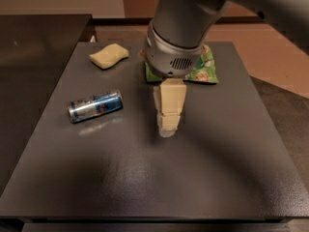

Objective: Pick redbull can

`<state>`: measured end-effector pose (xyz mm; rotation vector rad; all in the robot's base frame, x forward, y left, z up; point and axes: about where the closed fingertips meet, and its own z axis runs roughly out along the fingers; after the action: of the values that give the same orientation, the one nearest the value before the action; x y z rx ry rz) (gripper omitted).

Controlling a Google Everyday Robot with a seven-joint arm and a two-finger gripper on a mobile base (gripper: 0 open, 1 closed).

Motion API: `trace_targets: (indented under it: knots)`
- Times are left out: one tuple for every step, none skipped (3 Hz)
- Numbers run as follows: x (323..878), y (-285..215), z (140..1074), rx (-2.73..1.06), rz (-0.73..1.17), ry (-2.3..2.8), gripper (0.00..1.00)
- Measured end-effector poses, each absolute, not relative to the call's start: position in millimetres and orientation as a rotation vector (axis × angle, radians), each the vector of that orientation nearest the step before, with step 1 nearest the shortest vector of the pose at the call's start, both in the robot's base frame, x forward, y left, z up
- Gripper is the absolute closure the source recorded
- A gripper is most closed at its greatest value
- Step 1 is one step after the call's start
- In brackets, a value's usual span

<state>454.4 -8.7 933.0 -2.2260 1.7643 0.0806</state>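
You are looking at a dark grey table (231,178) that is filling most of the frame, with a darker surface lying along its left side. The robot's grey arm (181,28) is coming in from the top centre and is covering much of the upper middle. A green snack bag (207,69) is lying flat behind it, right of centre in the upper part of the frame, and the arm's housing is hiding most of it. Below the housing, the cream-coloured gripper (166,129) is pointing down near the middle of the frame, well above the table; you cannot tell whether it is apart or together. The redbull can (95,106) is lying on its side at left of centre, well apart from the gripper, with nothing touching it. A yellow sponge (109,56) is sitting in the upper left, beyond the can.
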Motion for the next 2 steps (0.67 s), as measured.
trace_targets:
  knots:
    - [456, 30, 917, -2.303, 0.107, 1.695, 0.0]
    - [459, 65, 905, -2.379, 0.122, 1.633, 0.0]
